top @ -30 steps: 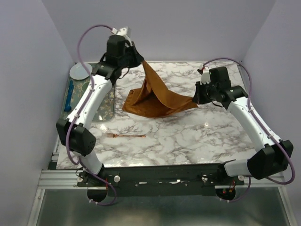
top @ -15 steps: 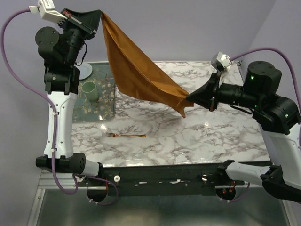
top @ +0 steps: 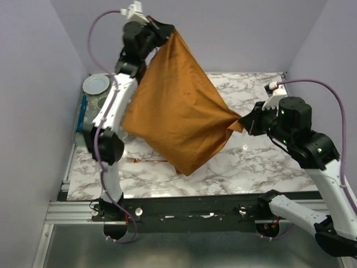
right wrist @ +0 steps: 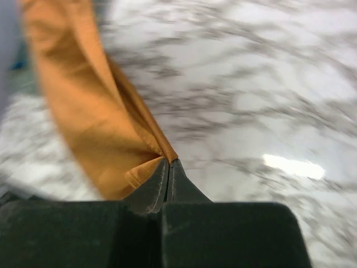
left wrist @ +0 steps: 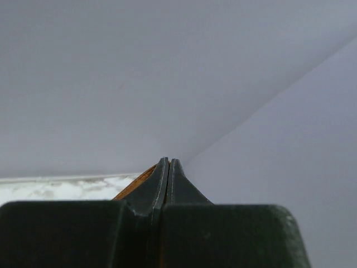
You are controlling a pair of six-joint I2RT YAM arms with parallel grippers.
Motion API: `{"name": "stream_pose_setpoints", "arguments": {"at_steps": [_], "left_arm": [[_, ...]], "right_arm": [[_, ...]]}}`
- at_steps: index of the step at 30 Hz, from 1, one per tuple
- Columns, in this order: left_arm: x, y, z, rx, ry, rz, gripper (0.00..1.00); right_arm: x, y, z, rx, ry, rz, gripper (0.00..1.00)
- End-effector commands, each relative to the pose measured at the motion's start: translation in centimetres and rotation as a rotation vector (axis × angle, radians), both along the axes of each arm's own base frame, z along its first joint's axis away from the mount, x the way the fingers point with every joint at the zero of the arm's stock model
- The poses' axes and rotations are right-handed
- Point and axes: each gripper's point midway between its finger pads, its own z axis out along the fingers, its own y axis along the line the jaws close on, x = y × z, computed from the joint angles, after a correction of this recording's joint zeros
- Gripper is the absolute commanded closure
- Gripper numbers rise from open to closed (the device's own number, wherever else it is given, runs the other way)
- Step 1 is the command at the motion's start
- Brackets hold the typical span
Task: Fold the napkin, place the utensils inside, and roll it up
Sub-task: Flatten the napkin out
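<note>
The napkin [top: 178, 120] stretched in the air
At 12 o'clock the left gripper [top: 171, 30], at 3 o'clock the right gripper [top: 243, 121], each clenched on a corner.

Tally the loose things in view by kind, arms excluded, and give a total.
Cloths: 1, the napkin
Utensils: 2, the fork and a blue utensil
Plates: 1, the plate
Trays: 1, the patterned tray, mostly hidden by the left arm
Cups: 1, the green cup
Total: 6
</note>
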Motion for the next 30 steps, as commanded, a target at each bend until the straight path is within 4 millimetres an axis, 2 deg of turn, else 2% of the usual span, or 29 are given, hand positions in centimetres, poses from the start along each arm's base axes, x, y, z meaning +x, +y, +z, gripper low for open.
{"name": "stream_pose_setpoints", "arguments": {"at_steps": [1, 2, 3, 4, 5, 7, 8, 9, 10, 11, 12, 13, 14, 15, 16, 17, 19, 20, 21, 22, 23, 24, 25, 26, 27, 28, 29, 30], "left_arm": [[6.4, -10.0, -12.5, 0.150, 0.146, -0.050, 1.00], [7.1, -11.4, -13.5, 0.153, 0.130, -0.053, 1.00], [7.4, -12.8, -13.7, 0.131, 0.110, -0.071, 1.00], [7.8, -14.3, -15.1, 0.121, 0.102, -0.096, 1.00], [8.8, -16.5, -19.0, 0.124, 0.117, -0.117, 1.00], [9.5, -18.1, -21.2, 0.103, 0.136, -0.128, 1.00], [9.8, -19.7, -25.2, 0.120, 0.175, -0.152, 1.00], [10.0, -20.0, -25.4, 0.119, 0.175, -0.148, 1.00], [10.0, -20.4, -27.0, 0.112, 0.212, -0.160, 0.94], [9.5, -20.9, -27.2, 0.112, 0.215, -0.194, 0.83], [9.2, -21.2, -28.2, 0.127, 0.244, -0.192, 0.64], [8.9, -21.3, -28.3, 0.163, 0.242, -0.186, 0.26], [8.3, -21.1, -27.4, 0.184, 0.249, -0.191, 0.10], [7.7, -21.1, -27.3, 0.206, 0.269, -0.206, 0.01], [6.8, -21.0, -25.3, 0.209, 0.256, -0.230, 0.01], [6.0, -20.8, -25.3, 0.239, 0.277, -0.246, 0.01], [4.6, -20.2, -25.2, 0.277, 0.331, -0.256, 0.01], [2.9, -19.6, -21.8, 0.269, 0.314, -0.261, 0.01], [1.7, -19.3, -24.5, 0.307, 0.384, -0.272, 0.01], [0.4, -19.1, -24.3, 0.323, 0.391, -0.285, 0.01], [-2.0, -19.0, -21.8, 0.335, 0.372, -0.305, 0.01], [-3.5, -18.6, -24.4, 0.385, 0.435, -0.313, 0.01], [-4.7, -18.2, -25.2, 0.405, 0.470, -0.317, 0.08], [-6.6, -17.7, -24.4, 0.419, 0.494, -0.328, 0.13], [-8.3, -17.1, -27.6, 0.457, 0.570, -0.344, 0.17], [-9.5, -16.7, -28.7, 0.477, 0.597, -0.354, 0.24], [-10.8, -16.2, -28.0, 0.484, 0.585, -0.358, 0.27], [-12.8, -16.0, -31.2, 0.540, 0.641, -0.368, 0.31]], "right_arm": [[5.3, -11.3, -10.2, -0.235, 0.219, -0.532, 0.99], [6.1, -14.1, -11.7, -0.254, 0.269, -0.629, 0.99], [6.4, -15.3, -14.8, -0.309, 0.351, -0.662, 0.99], [6.8, -16.7, -16.2, -0.345, 0.382, -0.715, 0.99], [7.0, -18.1, -17.1, -0.362, 0.411, -0.757, 0.99], [7.2, -20.1, -19.6, -0.441, 0.478, -0.834, 0.99], [7.3, -20.9, -20.4, -0.454, 0.501, -0.844, 0.99], [7.3, -21.3, -20.9, -0.470, 0.535, -0.851, 0.91], [7.6, -22.5, -20.9, -0.477, 0.559, -0.898, 0.89], [8.0, -23.2, -21.0, -0.488, 0.555, -0.917, 0.79], [8.3, -23.4, -21.0, -0.501, 0.556, -0.924, 0.43], [8.5, -24.1, -20.5, -0.525, 0.551, -0.951, 0.31], [8.2, -24.2, -21.0, -0.551, 0.582, -0.950, 0.24], [8.2, -24.3, -20.9, -0.558, 0.582, -0.947, 0.17], [8.1, -24.5, -20.7, -0.573, 0.580, -0.951, 0.15], [7.8, -24.7, -19.9, -0.579, 0.578, -0.964, 0.13], [7.7, -24.5, -19.4, -0.576, 0.577, -0.949, 0.12], [7.6, -24.3, -19.3, -0.579, 0.579, -0.936, 0.11], [7.5, -23.9, -19.4, -0.552, 0.585, -0.927, 0.10], [8.1, -21.8, -20.2, -0.459, 0.606, -0.835, 0.10], [8.8, -20.2, -20.5, -0.393, 0.603, -0.777, 0.10], [8.9, -18.8, -21.3, -0.324, 0.622, -0.738, 0.10], [9.3, -15.7, -21.4, -0.186, 0.635, -0.623, 0.10], [10.4, -14.1, -21.1, -0.101, 0.602, -0.575, 0.10], [10.3, -13.2, -21.4, -0.060, 0.614, -0.552, 0.00], [10.0, -12.2, -21.8, -0.021, 0.634, -0.534, 0.00], [10.5, -11.8, -22.0, 0.003, 0.617, -0.533, 0.00], [10.5, -11.7, -22.5, 0.004, 0.618, -0.535, 0.00]]}}
